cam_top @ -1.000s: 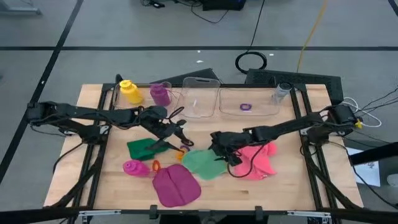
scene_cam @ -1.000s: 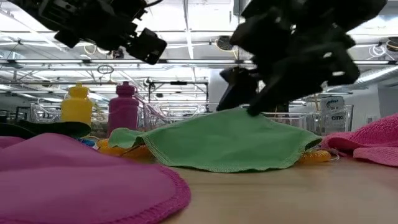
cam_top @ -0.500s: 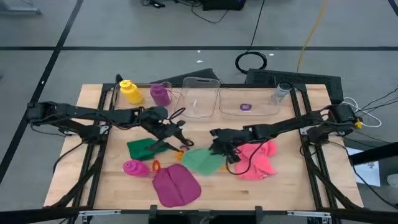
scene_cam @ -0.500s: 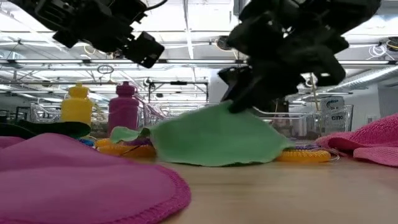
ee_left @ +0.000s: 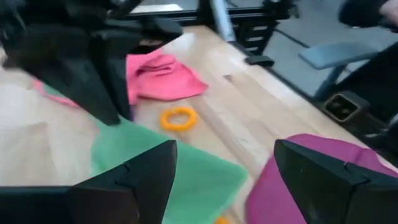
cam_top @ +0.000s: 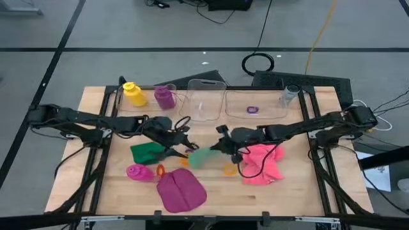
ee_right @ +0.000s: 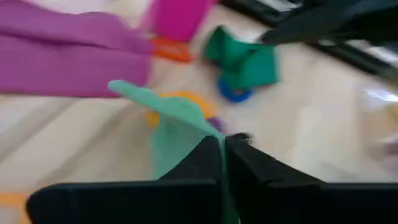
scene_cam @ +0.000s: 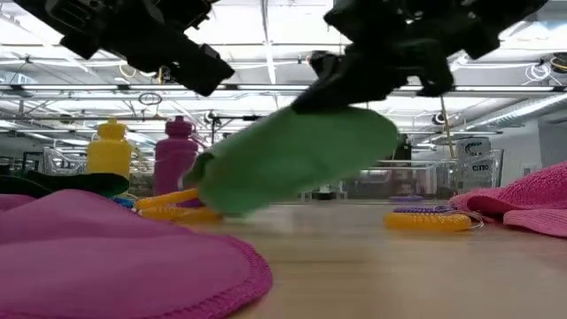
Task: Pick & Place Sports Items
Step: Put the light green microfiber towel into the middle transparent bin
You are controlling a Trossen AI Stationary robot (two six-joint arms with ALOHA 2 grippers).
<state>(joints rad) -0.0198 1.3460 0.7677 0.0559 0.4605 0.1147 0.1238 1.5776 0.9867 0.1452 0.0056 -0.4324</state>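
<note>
At frame centre, right pincer [cam_top: 217, 146] clamped on light green cloth [cam_top: 199, 157], lifted off bench [cam_top: 300, 191]; left pincer [cam_top: 183, 148] spread, empty.

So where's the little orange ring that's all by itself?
In the high view, the small orange ring lies flat on the wooden table near the middle, just beside the crumpled pink cloth.
</note>
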